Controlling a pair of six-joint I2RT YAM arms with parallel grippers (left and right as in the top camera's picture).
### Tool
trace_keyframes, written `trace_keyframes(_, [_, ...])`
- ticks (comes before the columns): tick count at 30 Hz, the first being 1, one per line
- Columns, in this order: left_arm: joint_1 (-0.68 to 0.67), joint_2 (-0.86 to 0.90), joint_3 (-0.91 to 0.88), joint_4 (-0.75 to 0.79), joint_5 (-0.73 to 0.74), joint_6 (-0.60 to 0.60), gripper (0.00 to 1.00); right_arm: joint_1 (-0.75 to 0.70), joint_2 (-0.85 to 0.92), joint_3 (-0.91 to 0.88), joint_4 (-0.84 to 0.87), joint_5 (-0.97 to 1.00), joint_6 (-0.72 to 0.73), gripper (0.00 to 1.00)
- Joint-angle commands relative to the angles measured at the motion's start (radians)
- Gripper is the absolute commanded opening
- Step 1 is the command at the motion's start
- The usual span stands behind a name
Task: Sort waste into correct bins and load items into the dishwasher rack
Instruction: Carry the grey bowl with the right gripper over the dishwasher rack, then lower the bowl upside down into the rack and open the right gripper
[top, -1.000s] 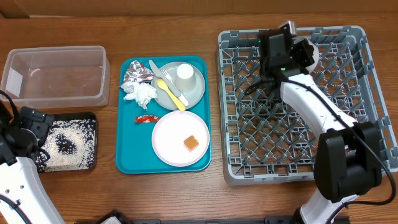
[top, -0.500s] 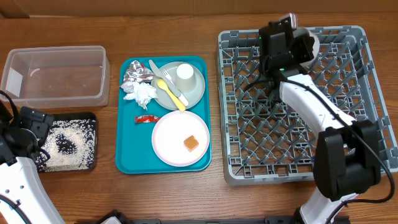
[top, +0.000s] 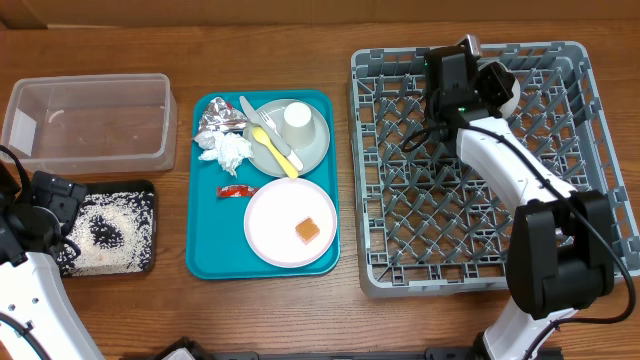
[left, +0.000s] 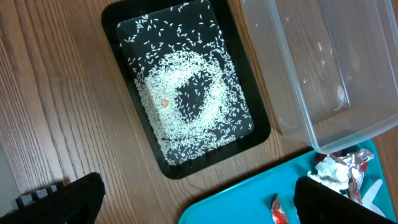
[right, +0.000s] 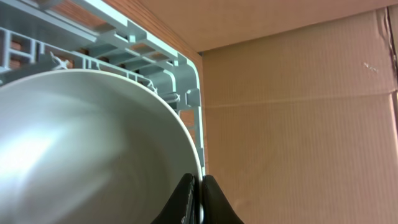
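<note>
Early going. The right gripper pinches the rim of the small white bowl at the dishwasher rack's 12 o'clock edge; no other item is in the rack.

The rice grains lie in the black tray, and the clear tub looks empty. The left gripper hangs above the black tray, fingers spread and holding nothing.

Left on the teal tray:
- **10 o'clock:** foil ball, napkin
- **9 o'clock:** red packet
- **1 o'clock:** grey-green plate with cup, yellow fork, pale cutlery
- **5 o'clock:** white plate with orange cube

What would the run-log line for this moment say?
right gripper: shut on small white bowl, at dishwasher rack far edge | left gripper: open, near black tray holding rice
</note>
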Motion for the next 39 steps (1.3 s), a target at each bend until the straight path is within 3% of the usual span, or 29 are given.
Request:
trace_keyframes(1, [0.005, 0.002, 0.019, 0.001, 0.001, 0.001, 1.00, -0.012, 0.035, -0.002, 0.013, 0.019, -0.021, 0.05])
trace_keyframes(7, [0.005, 0.002, 0.019, 0.001, 0.001, 0.001, 1.00, -0.037, 0.035, -0.002, 0.256, 0.138, -0.234, 0.05])
trace_keyframes(15, [0.005, 0.002, 0.019, 0.001, 0.001, 0.001, 1.00, -0.037, 0.035, -0.002, 0.249, 0.144, -0.265, 0.06])
trace_keyframes(25, [0.005, 0.002, 0.019, 0.001, 0.001, 0.001, 1.00, -0.012, 0.035, -0.002, -0.007, 0.061, -0.033, 0.09])
trace_keyframes(32, [0.005, 0.002, 0.019, 0.001, 0.001, 0.001, 1.00, 0.033, 0.035, -0.002, -0.014, 0.053, 0.006, 0.10])
trace_keyframes(34, [0.005, 0.002, 0.019, 0.001, 0.001, 0.001, 1.00, 0.058, 0.035, -0.002, 0.002, 0.050, 0.006, 0.16])
trace_keyframes(36, [0.005, 0.002, 0.019, 0.001, 0.001, 0.001, 1.00, 0.091, 0.035, -0.002, 0.032, 0.051, 0.023, 0.32])
trace_keyframes(39, [0.005, 0.002, 0.019, 0.001, 0.001, 0.001, 1.00, 0.137, 0.034, 0.010, 0.070, 0.092, 0.160, 0.45])
